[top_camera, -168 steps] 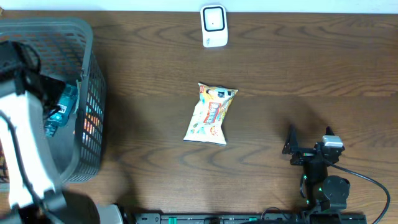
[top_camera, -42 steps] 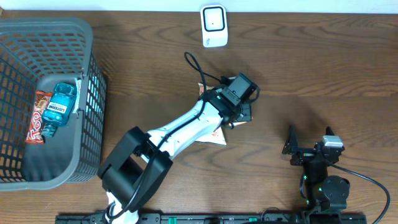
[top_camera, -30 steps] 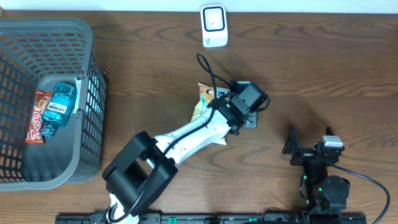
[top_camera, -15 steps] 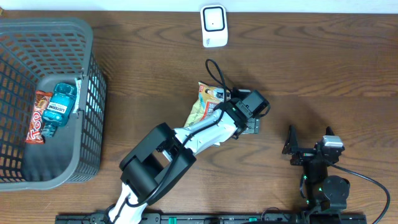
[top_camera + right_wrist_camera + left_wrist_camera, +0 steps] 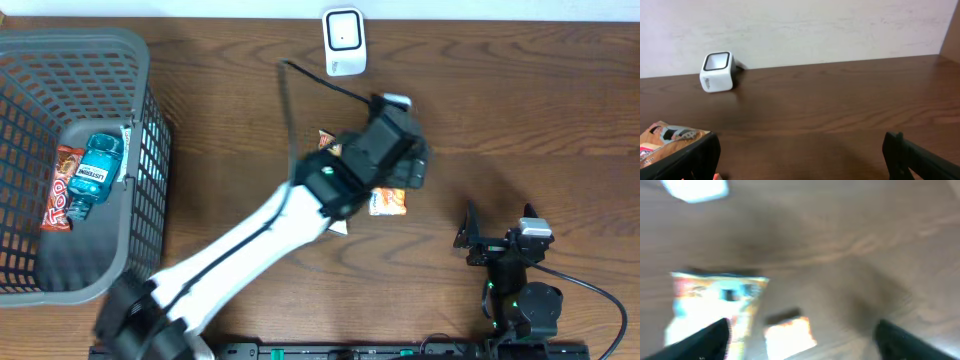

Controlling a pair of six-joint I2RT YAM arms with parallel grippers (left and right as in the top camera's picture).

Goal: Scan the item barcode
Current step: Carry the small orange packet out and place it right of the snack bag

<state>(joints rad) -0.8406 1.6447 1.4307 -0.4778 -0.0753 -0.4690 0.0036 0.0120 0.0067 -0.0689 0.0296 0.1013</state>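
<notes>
A small orange packet [image 5: 387,202] lies flat on the table just right of the yellow snack bag [image 5: 325,140], which my left arm mostly covers. My left gripper [image 5: 400,165] hangs open above both with nothing between its fingers. Its blurred wrist view shows the orange packet [image 5: 790,337] below the jaws and the snack bag [image 5: 715,305] to the left. The white barcode scanner [image 5: 343,42] stands at the table's far edge, also in the right wrist view [image 5: 716,71]. My right gripper [image 5: 480,240] rests open and empty at the front right.
A grey basket [image 5: 150,150] at the left holds a blue mouthwash bottle [image 5: 92,175] and a brown snack bar [image 5: 58,190]. My left arm [image 5: 250,250] stretches diagonally from the front left to the table's middle. A black cable [image 5: 310,80] loops above it.
My left gripper has opened and let the small orange packet go onto the table beside the snack bag. It has then risen and drawn back toward the scanner. The right arm has not moved.
</notes>
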